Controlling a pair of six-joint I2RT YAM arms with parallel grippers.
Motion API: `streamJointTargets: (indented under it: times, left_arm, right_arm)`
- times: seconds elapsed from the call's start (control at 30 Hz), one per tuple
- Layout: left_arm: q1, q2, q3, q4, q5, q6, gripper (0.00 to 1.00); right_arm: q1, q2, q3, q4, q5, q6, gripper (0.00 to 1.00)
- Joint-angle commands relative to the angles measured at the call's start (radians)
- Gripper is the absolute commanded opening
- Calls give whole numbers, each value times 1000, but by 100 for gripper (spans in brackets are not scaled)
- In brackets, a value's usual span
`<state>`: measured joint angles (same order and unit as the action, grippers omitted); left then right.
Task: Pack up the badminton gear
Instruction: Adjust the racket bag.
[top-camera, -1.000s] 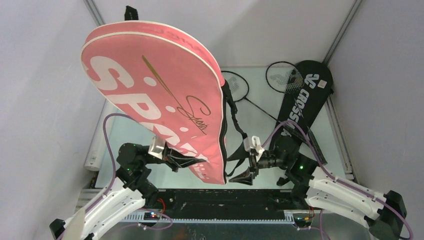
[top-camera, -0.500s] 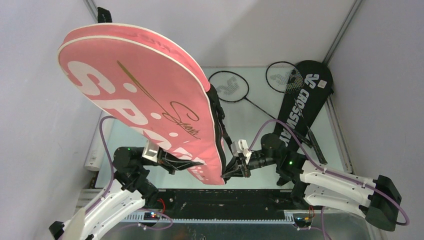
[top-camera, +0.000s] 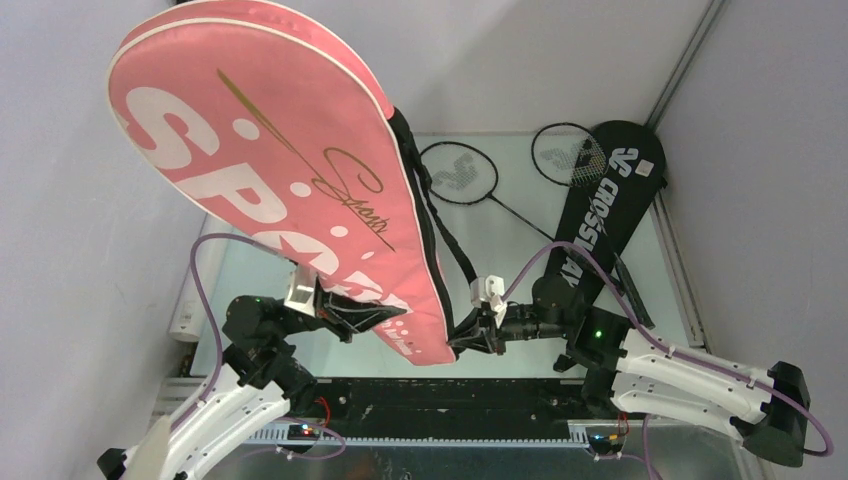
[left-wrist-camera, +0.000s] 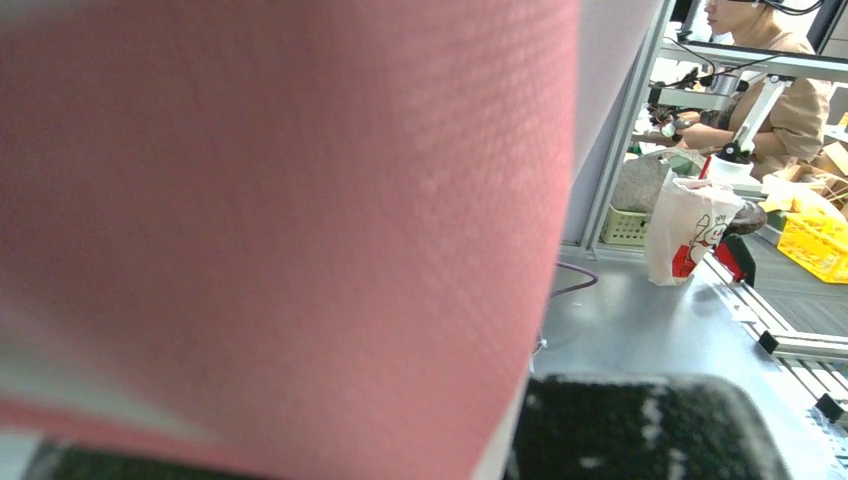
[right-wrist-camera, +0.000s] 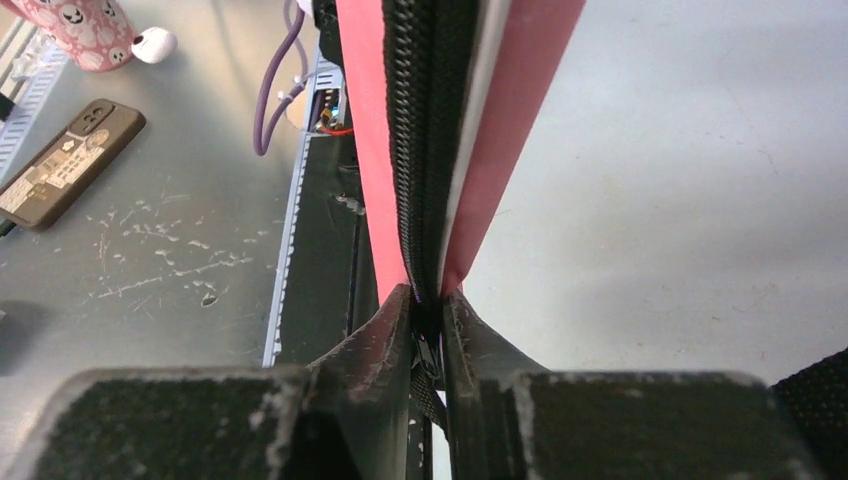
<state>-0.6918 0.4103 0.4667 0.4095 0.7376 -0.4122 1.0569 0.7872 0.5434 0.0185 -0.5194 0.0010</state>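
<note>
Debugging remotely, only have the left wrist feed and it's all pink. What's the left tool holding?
Observer: The left tool is shut on the lower end of the pink SPORT bag, held up and tilted toward the back left.
Operator: Right arm?
Observer: The right tool is shut on the zipper at the bag's bottom edge.
Operator: Other gear?
Observer: Two black rackets and the black CROSSWAY bag lie on the table, back right.
</note>
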Motion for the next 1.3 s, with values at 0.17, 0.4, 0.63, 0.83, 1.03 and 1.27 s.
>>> streamJointTargets:
  times: [0.17, 0.4, 0.63, 0.83, 1.03, 1.27]
  left_arm:
    - [10, 19, 45, 84, 63, 39, 0]
    - [10, 7, 51, 60, 69, 57, 0]
    - [10, 10, 56, 61, 77, 48, 0]
    - [9, 3, 60, 38, 61, 51, 0]
    - [10, -24, 92, -110, -50, 131, 0]
    - [9, -71, 130, -184, -308, 125, 0]
  right_arm:
    - [32, 25, 34, 22, -100, -51, 48]
    - [32, 33, 35, -68, -20, -66, 55]
    - [32, 65, 38, -57, 7, -72, 48]
    - [31, 75, 54, -61, 68, -41, 0]
    - [37, 39, 54, -203, 255, 47, 0]
    - [79, 86, 17, -301, 465, 153, 0]
